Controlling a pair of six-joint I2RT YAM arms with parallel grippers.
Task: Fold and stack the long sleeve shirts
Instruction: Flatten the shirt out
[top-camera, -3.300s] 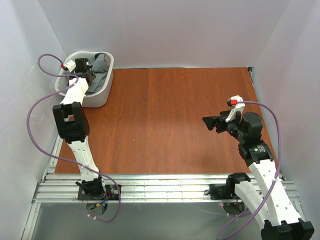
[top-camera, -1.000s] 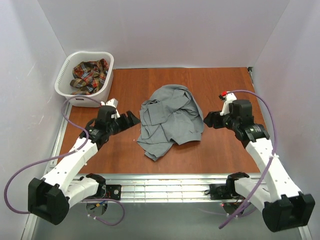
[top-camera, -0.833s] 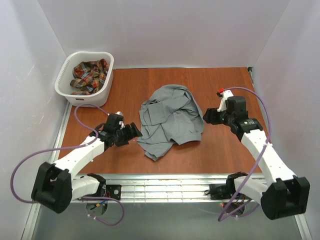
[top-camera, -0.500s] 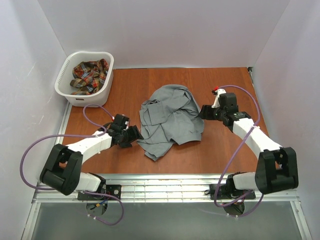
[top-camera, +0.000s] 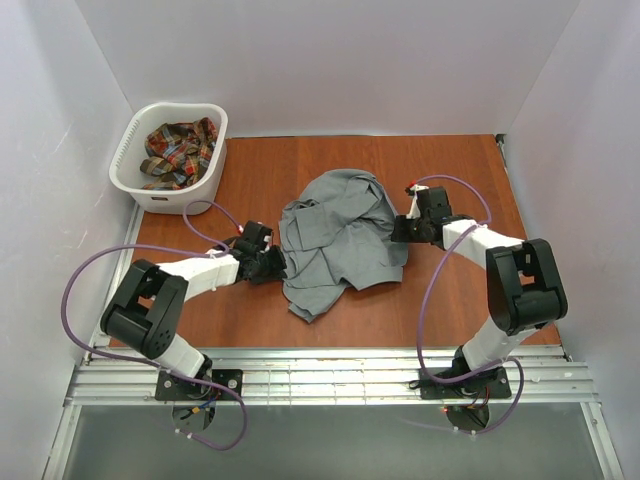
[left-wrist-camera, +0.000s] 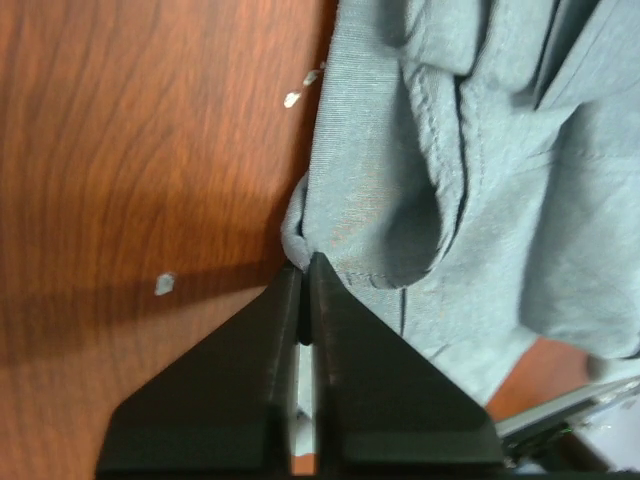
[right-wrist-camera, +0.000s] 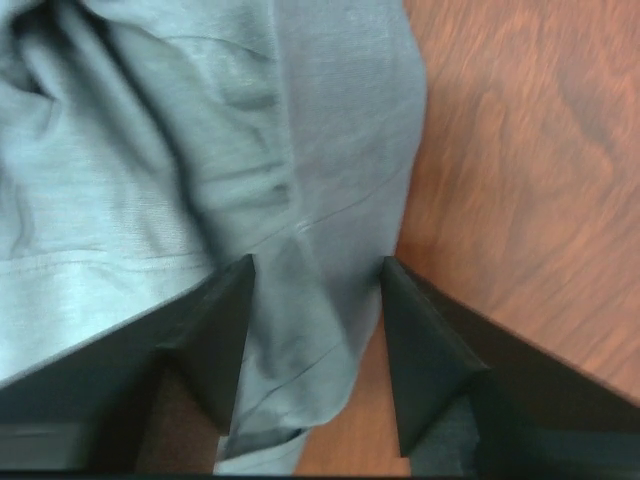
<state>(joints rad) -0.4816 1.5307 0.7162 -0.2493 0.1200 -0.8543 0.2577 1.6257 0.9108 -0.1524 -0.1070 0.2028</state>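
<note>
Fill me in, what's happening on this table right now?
Both arms are at a crumpled grey shirt on the table. The left gripper is pinched shut on its left edge; the right gripper is open, straddling the right edge. The plaid shirt lies in the white laundry basket, far left corner. Nothing is folded yet.

- Top external: fixed, high above grey shirt, set back on its near side, looks down, far, whole shirt framed.
- Left wrist: very close, at shirt's left edge, faces down.
- Right wrist: very close, at shirt's right edge, faces down.
- Shared by all three: grey shirt, table beside it.
</note>
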